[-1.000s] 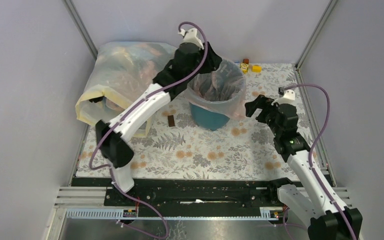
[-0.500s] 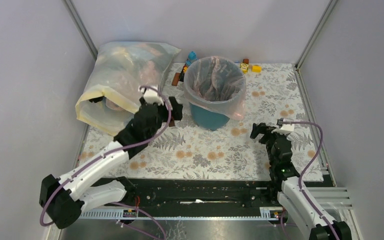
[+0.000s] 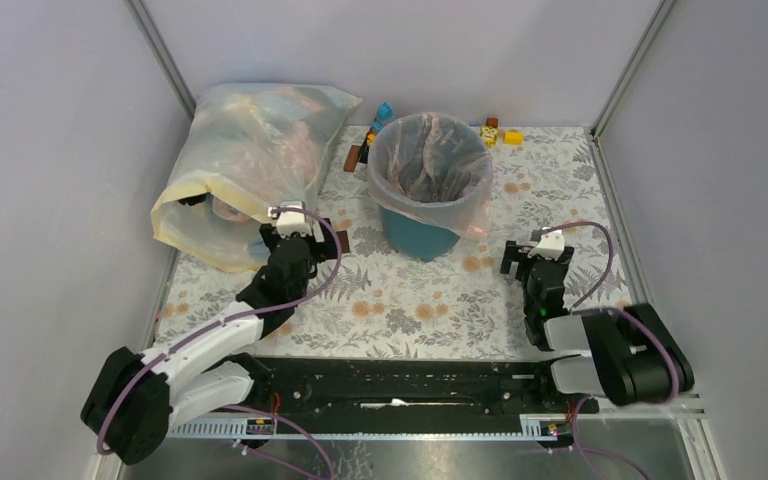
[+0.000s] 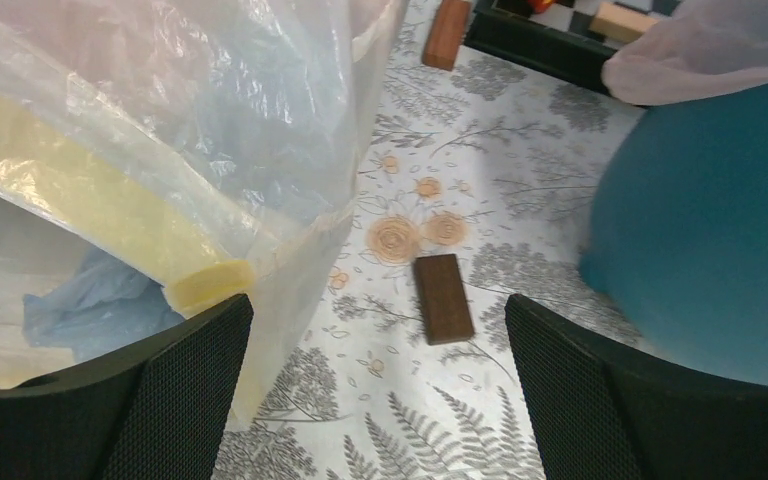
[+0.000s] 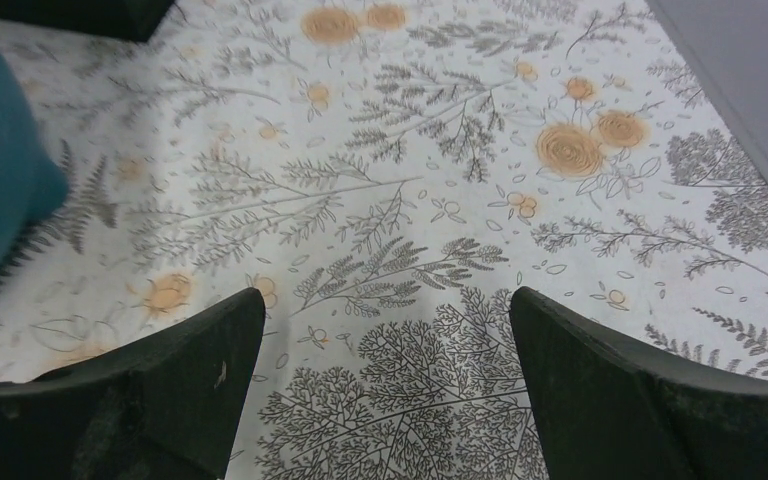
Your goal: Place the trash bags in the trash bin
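Since a pink trash bag (image 3: 430, 165) already lines the teal trash bin (image 3: 418, 238) at the back of the tabletop (image 3: 410, 300), folded over its rim, we judge the task done or nearly so, our left gripper (image 4: 375, 310) and right gripper (image 5: 385, 300) both spread apart, empty.

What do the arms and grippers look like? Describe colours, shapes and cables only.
Both arms match: the left arm and right arm have white shells between bulky black joints, each trailing a purple cable. The left gripper and right gripper are black, topped by a white cap; the left's broad fingers show a mesh texture.
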`<state>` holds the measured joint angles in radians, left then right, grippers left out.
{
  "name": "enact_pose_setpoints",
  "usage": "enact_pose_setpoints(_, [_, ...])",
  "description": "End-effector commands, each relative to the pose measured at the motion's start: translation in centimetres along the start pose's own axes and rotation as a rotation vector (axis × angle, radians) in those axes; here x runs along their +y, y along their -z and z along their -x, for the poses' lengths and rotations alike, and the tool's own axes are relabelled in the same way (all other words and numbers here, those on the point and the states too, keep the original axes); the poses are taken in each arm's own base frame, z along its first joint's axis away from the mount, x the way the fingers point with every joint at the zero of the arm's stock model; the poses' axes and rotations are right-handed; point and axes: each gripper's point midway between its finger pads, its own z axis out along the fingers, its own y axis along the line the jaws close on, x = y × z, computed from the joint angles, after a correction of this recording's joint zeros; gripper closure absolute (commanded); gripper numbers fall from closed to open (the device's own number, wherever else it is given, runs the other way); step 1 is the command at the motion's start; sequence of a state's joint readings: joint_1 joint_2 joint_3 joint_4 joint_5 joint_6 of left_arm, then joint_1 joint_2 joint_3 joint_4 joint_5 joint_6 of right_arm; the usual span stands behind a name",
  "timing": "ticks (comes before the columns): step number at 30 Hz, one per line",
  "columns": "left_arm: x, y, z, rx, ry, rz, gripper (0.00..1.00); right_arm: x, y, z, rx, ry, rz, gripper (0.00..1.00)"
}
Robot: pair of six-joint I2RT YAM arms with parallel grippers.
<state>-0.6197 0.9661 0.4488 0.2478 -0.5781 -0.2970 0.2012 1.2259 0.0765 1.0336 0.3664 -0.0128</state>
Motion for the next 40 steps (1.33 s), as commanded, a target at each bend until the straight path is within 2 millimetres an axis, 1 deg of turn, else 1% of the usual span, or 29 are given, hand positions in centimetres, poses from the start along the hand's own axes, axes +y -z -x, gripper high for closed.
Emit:
enact_pose_setpoints(1, [1.7, -1.8, 1.0, -0.075, -0.038, 0.070, 0.01, -0.1, -1.9, 3.4, -0.185, 0.010, -0.025, 0.00])
enact_pose_setpoints(2, [2.7, -2.2, 1.0, -0.085, -0.032, 0.096, 0.01, -0.4, -2.5, 3.0, -0.180, 0.012, -0.043, 0.01])
enact_pose_setpoints(4, [4.7, -2.9, 1.2, -0.107, -0.005, 0.124, 0.01, -1.1, -2.9, 2.8, -0.190, -0.010, -0.075, 0.00])
enact_pose_setpoints(7, [7.1, -3.3, 1.7, -0.166, 0.010, 0.159, 0.01, -1.1, -4.0, 1.9, -0.099, -0.018, -0.084, 0.00])
enact_pose_setpoints(9, [8.7, -3.7, 1.3, -0.162, 0.005, 0.193, 0.01, -1.1, -4.1, 2.2, -0.120, -0.018, -0.083, 0.00])
enact_pose_setpoints(11, [10.2, -3.9, 1.6, -0.185, -0.019, 0.230, 0.01, -1.2, -4.1, 2.1, -0.112, -0.019, -0.085, 0.00])
enact_pose_setpoints(12, [11.0, -3.9, 1.4, -0.202, -0.022, 0.249, 0.01, -1.2, -4.1, 2.0, -0.109, -0.019, -0.084, 0.00])
enact_pose_setpoints(13, [12.1, -4.0, 0.6, -0.201, -0.028, 0.267, 0.01, -1.2, -4.1, 2.0, -0.112, -0.019, -0.084, 0.00])
enact_pose_setpoints(14, [12.5, -4.2, 0.1, -0.209, -0.022, 0.251, 0.01, -1.2, -4.2, 2.1, -0.113, -0.019, -0.084, 0.00])
enact_pose_setpoints(15, [12.7, -4.6, -0.4, -0.212, -0.010, 0.224, 0.01, -1.2, -4.1, 2.1, -0.113, -0.020, -0.083, 0.00])
enact_pose_setpoints(17, [12.8, -6.0, -1.0, -0.171, -0.015, 0.204, 0.01, -1.2, -4.1, 2.1, -0.112, -0.019, -0.084, 0.00])
enact_pose_setpoints(18, [12.5, -6.5, -1.5, -0.138, -0.032, 0.176, 0.01, -1.2, -4.1, 2.0, -0.111, -0.019, -0.084, 0.00])
enact_pose_setpoints(19, [12.4, -6.8, -1.2, -0.152, -0.057, 0.164, 0.01, -1.2, -4.2, 2.1, -0.113, -0.020, -0.085, 0.00])
enact_pose_setpoints(20, [11.9, -7.0, -1.5, -0.142, -0.073, 0.138, 0.02, -1.2, -4.2, 2.1, -0.113, -0.020, -0.084, 0.01])
enact_pose_setpoints(22, [11.6, -6.5, -2.2, -0.186, -0.096, 0.095, 0.04, -1.2, -4.2, 2.1, -0.113, -0.019, -0.083, 0.00])
enact_pose_setpoints(23, [11.8, -6.5, -2.5, -0.215, -0.113, 0.102, 0.06, -1.2, -4.1, 2.1, -0.113, -0.020, -0.084, 0.00])
enact_pose_setpoints(24, [11.8, -6.6, -2.6, -0.214, -0.111, 0.103, 0.05, -1.2, -4.1, 2.1, -0.113, -0.019, -0.083, 0.00])
enact_pose_setpoints(25, [11.7, -6.9, -3.0, -0.174, -0.103, 0.103, 0.02, -1.1, -4.1, 2.1, -0.114, -0.019, -0.082, 0.00])
enact_pose_setpoints(27, [11.9, -7.5, -2.8, -0.176, -0.099, 0.111, 0.01, -1.2, -4.2, 2.1, -0.115, -0.019, -0.084, 0.00])
enact_pose_setpoints(40, [11.9, -7.6, -2.9, -0.165, -0.093, 0.107, 0.01, -1.2, -4.1, 2.1, -0.114, -0.019, -0.083, 0.00])
